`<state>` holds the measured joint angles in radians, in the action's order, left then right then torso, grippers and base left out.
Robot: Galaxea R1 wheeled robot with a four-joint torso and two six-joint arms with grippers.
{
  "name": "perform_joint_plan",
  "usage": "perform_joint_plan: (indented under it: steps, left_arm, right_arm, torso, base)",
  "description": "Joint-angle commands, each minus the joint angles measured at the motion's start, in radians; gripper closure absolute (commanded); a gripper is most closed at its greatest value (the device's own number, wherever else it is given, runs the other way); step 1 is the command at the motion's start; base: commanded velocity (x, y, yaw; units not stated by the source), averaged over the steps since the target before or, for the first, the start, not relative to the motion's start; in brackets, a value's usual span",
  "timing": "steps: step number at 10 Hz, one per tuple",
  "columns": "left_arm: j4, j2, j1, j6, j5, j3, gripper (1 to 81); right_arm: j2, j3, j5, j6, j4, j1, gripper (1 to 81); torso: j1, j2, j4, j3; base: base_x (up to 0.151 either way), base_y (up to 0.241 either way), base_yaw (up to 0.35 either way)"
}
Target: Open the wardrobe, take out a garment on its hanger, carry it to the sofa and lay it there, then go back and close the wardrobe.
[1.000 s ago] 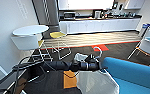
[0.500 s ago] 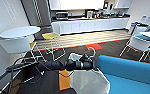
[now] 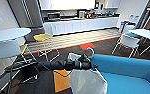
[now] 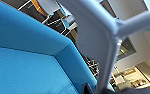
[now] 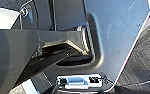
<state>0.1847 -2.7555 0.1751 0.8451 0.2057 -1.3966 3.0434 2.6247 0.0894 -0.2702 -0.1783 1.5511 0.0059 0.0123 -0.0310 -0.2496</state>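
Observation:
My left arm reaches in from the left, and my left gripper [image 3: 89,65] is shut on the white hanger [image 3: 91,51]. The white garment [image 3: 87,81] hangs from it, just beside the near left end of the blue sofa [image 3: 126,72]. In the left wrist view the hanger [image 4: 111,47] crosses close in front of the camera. The sofa's back and seat [image 4: 23,57] lie behind it. The right wrist view looks onto my own grey body panel [image 5: 116,37].
A round white table [image 3: 8,33] and a white chair [image 3: 6,48] stand at the left, with a yellow chair [image 3: 42,37] beyond them. A white kitchen counter [image 3: 81,23] runs along the back wall. White-and-teal chairs [image 3: 127,41] and a table [image 3: 146,32] stand behind the sofa.
The whole picture has slid left, so the camera has turned right. The sofa now takes up more of the lower right. The arm still carries the hanger and garment.

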Motion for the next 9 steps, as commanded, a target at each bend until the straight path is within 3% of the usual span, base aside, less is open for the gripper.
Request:
perform_joint_plan:
  steps: [1,2,3,9]
  left_arm:
    - [0.016,-0.058,-0.161,-0.001,-0.052,0.021,81.1]
    - [0.016,-0.076,-0.131,0.000,-0.138,0.016,81.1]
    - [0.015,-0.090,-0.115,0.002,-0.178,0.008,81.1]
    - [0.022,-0.125,-0.107,0.023,-0.177,-0.050,81.1]
  right_arm:
    - [0.008,-0.008,-0.060,0.005,-0.010,-0.010,1.0]
    - [0.008,-0.008,-0.060,0.005,-0.009,-0.009,1.0]
    - [0.008,-0.008,-0.060,0.005,-0.009,-0.008,1.0]
    - [0.008,-0.008,-0.060,0.005,-0.010,-0.010,1.0]
  torso:
    - [0.000,0.000,0.000,0.000]
    - [0.000,0.000,0.000,0.000]
    - [0.000,0.000,0.000,0.000]
    - [0.000,0.000,0.000,0.000]
  base:
    - [0.000,0.000,-0.196]
    - [0.000,0.000,-0.196]
    - [0.000,0.000,-0.196]
    - [0.000,0.000,-0.197]
